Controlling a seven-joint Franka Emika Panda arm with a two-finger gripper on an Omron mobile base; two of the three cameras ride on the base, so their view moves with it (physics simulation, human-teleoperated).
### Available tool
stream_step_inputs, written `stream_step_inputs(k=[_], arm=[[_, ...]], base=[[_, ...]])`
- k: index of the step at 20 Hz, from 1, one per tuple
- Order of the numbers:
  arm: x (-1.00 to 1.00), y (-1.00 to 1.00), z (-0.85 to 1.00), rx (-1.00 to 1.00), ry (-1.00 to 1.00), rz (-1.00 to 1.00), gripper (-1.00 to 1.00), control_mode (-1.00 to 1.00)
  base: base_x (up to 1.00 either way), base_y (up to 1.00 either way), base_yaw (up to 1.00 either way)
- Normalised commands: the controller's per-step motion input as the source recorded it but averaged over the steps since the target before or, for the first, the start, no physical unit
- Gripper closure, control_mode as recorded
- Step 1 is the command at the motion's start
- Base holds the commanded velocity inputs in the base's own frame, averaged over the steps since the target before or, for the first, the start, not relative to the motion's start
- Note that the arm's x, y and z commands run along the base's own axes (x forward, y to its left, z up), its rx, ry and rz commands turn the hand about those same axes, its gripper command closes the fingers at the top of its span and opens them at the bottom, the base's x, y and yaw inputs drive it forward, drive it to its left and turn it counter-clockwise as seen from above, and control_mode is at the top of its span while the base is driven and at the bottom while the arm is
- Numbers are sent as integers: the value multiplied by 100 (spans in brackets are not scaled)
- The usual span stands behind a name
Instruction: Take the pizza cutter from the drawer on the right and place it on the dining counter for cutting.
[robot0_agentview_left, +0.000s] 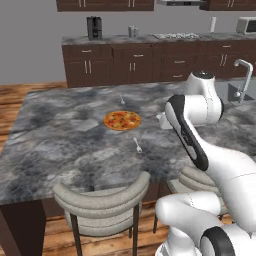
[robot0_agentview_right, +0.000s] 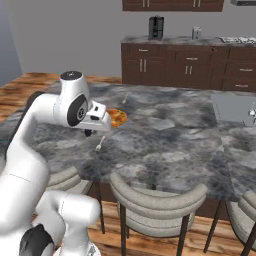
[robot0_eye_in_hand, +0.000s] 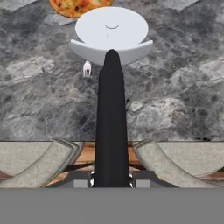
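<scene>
Dark grey marbled stone covers the dining counter (robot0_agentview_left: 45, 135), a wide tabletop on a dark brown base. The pizza (robot0_agentview_left: 122, 120) lies flat near its middle. A fork lies on the stone just beside the pizza, on the side nearer the robot and apart from the crust. It is pale and slim. From the right base view the fork (robot0_agentview_right: 100, 144) lies just below the white hand, on bare stone. In the hand view the fork shows small and pale, below the edge of the pizza (robot0_eye_in_hand: 81, 6).

A second thin silver utensil (robot0_agentview_left: 121, 99) lies beyond the pizza, well apart from the fork.

The arm is folded back over the near edge of the tabletop. The pincer (robot0_agentview_right: 89, 133) hangs under the hand as a small dark tip above the stone, close to the pizza's near side. I cannot tell how far it is open, but the pizza cutter is seen in its hold.

Three pale cushioned chairs (robot0_agentview_left: 102, 197) stand tucked against the near side of the island. A black coffee machine (robot0_agentview_left: 94, 27) stands on the wall counter (robot0_agentview_left: 150, 40) at the back, above dark brown cabinets.
</scene>
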Motion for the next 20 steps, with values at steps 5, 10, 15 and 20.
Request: stream_step_inputs(k=[5, 10, 15, 20], arm=[[72, 0, -51, 0, 0, 0, 100, -100], [51, 0, -69, 0, 0, 0, 100, -100], [41, 0, -79, 0, 0, 0, 100, -100], [40, 0, -64, 0, 0, 0, 100, -100]], base=[[0, 0, 0], [0, 0, 0], [0, 0, 0], [0, 0, 0]])
